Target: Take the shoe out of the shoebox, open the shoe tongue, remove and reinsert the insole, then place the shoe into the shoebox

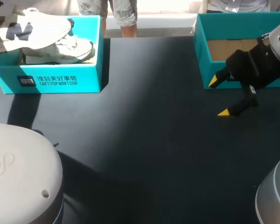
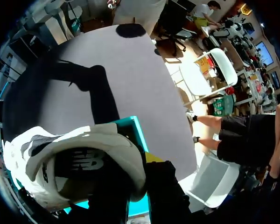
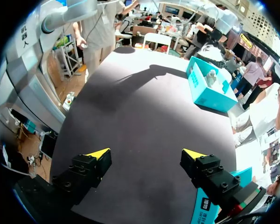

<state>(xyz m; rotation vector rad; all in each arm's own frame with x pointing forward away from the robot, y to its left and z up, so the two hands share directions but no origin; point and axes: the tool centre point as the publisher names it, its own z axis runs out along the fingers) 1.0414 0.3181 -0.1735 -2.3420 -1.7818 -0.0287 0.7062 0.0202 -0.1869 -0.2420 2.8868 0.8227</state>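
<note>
As it lies against the left gripper (image 2: 148, 179), the white sneaker (image 2: 84, 158) is entered first.

**Item 1, white sneaker, navy side logo.** Location: at the near-left corner of the teal shoebox (image 1: 60, 81), its upper riding above the box rim in the head view. Judged light for its bulk. The upper and padded collar are soft and will crumple under a pinch. The sole is the stiffer part and rubbery, so unlikely to slip. Not fragile. Suggested hold: the heel collar, one finger inside the mouth and one outside, or across the sole's sides. Loose laces may snag on the box wall. The insole is hidden inside, and is presumably thin and floppy.

**Item 2, second sneaker (image 1: 65, 49).** It lies on its side in the same shoebox, just beside item 1.

**Count.**
- Sneakers: two, as far as the head view separates them.
- Teal boxes: two. One is the shoebox with the sneakers at the table's (image 1: 144, 140) far left. The second teal box (image 1: 203, 56) is at the far right, with its brown cardboard floor bare.
- Grippers: two.

**Gripper state.**
- Left gripper: hard against the sneaker's collar. It is clamped on it.
- Right gripper (image 1: 219, 96): spread wide with nothing between its tips, over the table just in front of the second teal box, well apart from the sneakers.
</note>
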